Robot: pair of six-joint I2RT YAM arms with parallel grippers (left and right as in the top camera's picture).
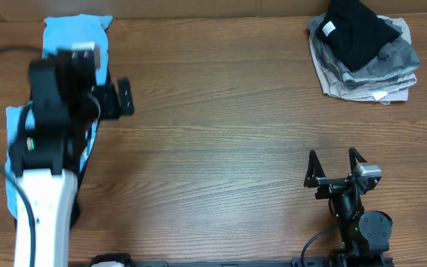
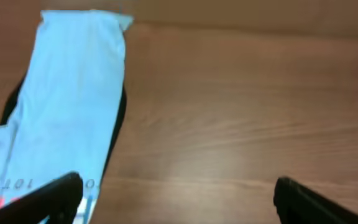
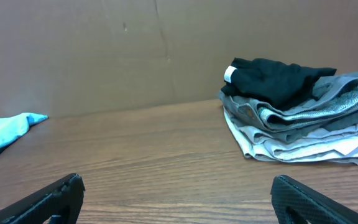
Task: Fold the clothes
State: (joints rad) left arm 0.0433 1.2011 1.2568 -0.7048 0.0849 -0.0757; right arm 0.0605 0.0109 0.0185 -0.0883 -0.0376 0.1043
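1. Sitting at the far-right corner of the table (image 1: 221,111): pile of clothes (image 1: 369,78), grey + beige layers, loosely stacked, edges uneven and not squared.
2. Black T-shirt (image 1: 358,33) is on top of that pile, bunched and crumpled, not flat. Small white neck label (image 1: 328,29) shows at its left end.
3. Light blue garment (image 1: 76,37) lies at the far-left side as a long narrow strip, flat on the wood. Overhead view: left arm covers the mid part.
4. Left wrist view: printed characters, red + dark, at the strip's near end. Dark edge runs along both sides of it, can't tell what that is.
5. Left gripper (image 1: 117,98): jaws spread fully, nothing between them, bare wood and a bit of the blue strip seen through the gap. It sits just right of the blue strip. One finger (image 2: 55,196) overlaps the strip's near end in the wrist view; contact or not, can't tell.
6. Right gripper (image 1: 333,156): near edge of table, right side, jaws spread wide, empty. Faces the pile, well apart from it, touching no cloth.
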